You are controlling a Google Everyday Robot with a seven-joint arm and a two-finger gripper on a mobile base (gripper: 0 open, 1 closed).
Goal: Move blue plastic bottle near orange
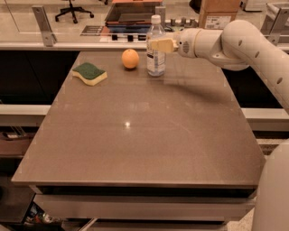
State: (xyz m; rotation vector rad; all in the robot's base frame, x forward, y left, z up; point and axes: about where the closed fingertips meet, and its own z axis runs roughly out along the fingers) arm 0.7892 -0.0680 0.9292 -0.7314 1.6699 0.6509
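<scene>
My gripper (156, 45) is at the far edge of the table, reaching in from the right on my white, rounded arm (235, 41). The jaws are just starting to open in front of the upper part of the clear, faintly bluish plastic bottle with the white screw cap (156, 64). One tan finger (161, 45) lies across the bottle's front just below the shoulder. The bottle stands upright with its base on the tabletop. Just to its left is the small round orange fruit (130, 58), close by but not touching, with a thin strip of table showing between them.

Further left, well apart from the orange, a green-topped yellow sponge (89, 73) lies flat near the table's left edge. The surface is a smooth brown rectangular table (144, 144) with a small bright glint of light near its middle.

Behind the far edge runs a pale counter carrying a dark tray (134, 12) and a cardboard box (217, 12), and a wheeled office chair (72, 8) stands on the floor beyond.

All three things sit in the back strip; the middle and the whole near half lie open, as does the right side under my arm
</scene>
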